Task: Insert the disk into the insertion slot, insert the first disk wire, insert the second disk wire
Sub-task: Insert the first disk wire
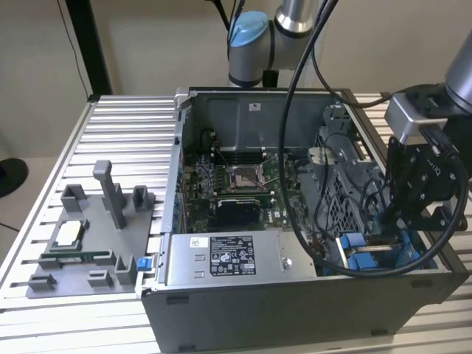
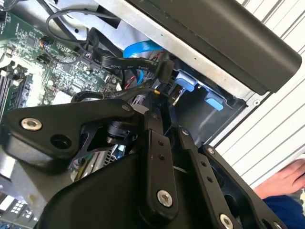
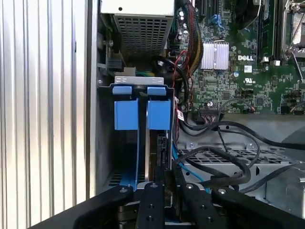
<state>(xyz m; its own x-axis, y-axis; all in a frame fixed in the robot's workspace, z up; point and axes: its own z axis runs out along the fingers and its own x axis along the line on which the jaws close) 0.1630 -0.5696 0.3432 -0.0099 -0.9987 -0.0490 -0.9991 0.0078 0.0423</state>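
My gripper [image 1: 404, 227] reaches down into the open computer case at the exterior view's right, over the insertion slot [image 3: 106, 143]. Bright blue carrier tabs [image 3: 127, 113] stand upright in that slot, and the thin dark edge of the disk [image 3: 160, 145] shows beside them. In both wrist views the fingers meet closely at the gripper [image 2: 159, 97] [image 3: 164, 180], shut on the plug of a black disk wire [image 2: 165, 71] right at the disk's edge. More blue wire [image 2: 143, 47] loops behind it. How deep the plug sits is hidden by the fingers.
A grey power-supply box [image 1: 221, 257] lies along the case's front, with the motherboard [image 1: 236, 184] behind it and a perforated metal cage [image 1: 346, 184] beside the gripper. Black cables [image 3: 228, 167] cross the cage. A grey parts fixture [image 1: 88, 236] sits on the slatted table. A person's hand [image 2: 282, 180] rests nearby.
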